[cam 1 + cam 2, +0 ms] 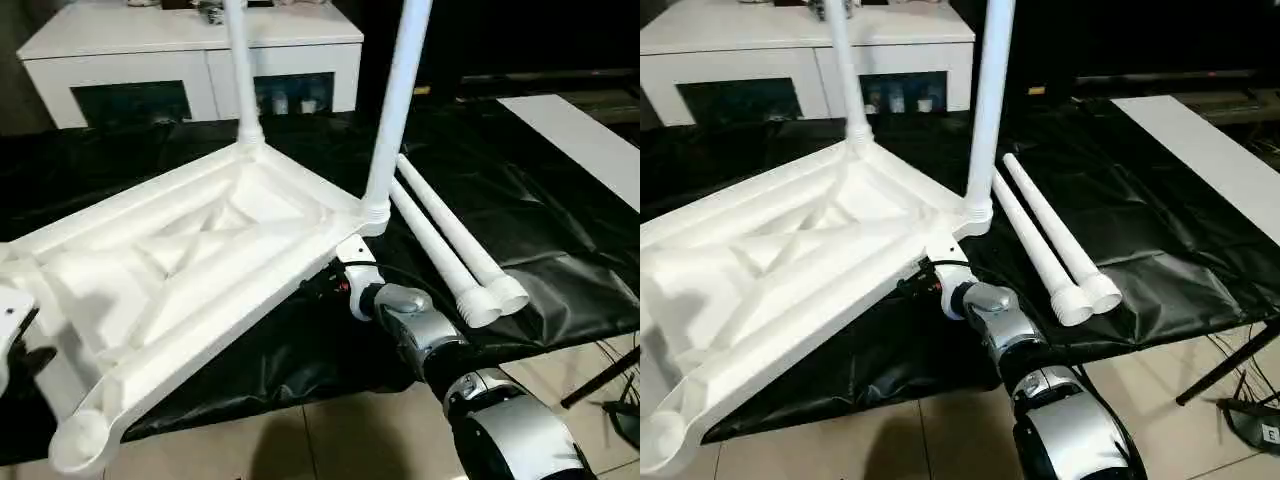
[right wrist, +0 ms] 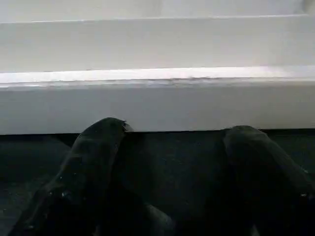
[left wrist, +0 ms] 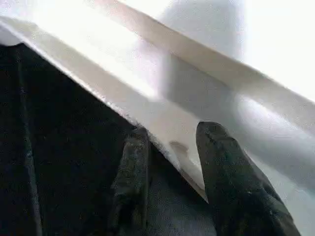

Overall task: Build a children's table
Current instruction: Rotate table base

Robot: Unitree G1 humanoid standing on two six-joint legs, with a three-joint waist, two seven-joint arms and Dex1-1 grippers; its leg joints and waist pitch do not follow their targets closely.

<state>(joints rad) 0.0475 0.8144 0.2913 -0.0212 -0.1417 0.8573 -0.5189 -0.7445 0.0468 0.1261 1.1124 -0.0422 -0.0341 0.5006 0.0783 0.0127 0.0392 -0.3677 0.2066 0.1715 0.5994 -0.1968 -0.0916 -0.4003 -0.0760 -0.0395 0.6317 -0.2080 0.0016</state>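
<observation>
The white tabletop [image 1: 200,250] lies upside down and tilted on a black sheet, ribbed underside up. Two white legs [image 1: 395,110] [image 1: 243,70] stand upright in its far corner sockets. The near corner socket [image 1: 80,437] is empty. Two loose legs [image 1: 440,245] lie side by side on the sheet to the right. My left gripper [image 3: 174,135] straddles the tabletop's thin rim [image 3: 162,125], one finger on each side, open around it. My right forearm [image 1: 430,335] reaches under the tabletop's near right edge. There my right gripper [image 2: 172,130] stands open, facing the tabletop's side wall [image 2: 157,105].
A white cabinet [image 1: 190,45] with glass doors stands at the back. A white board [image 1: 590,140] lies at the far right on the black sheet [image 1: 540,230]. Tiled floor [image 1: 350,440] shows in front, with black stand legs [image 1: 600,385] at the lower right.
</observation>
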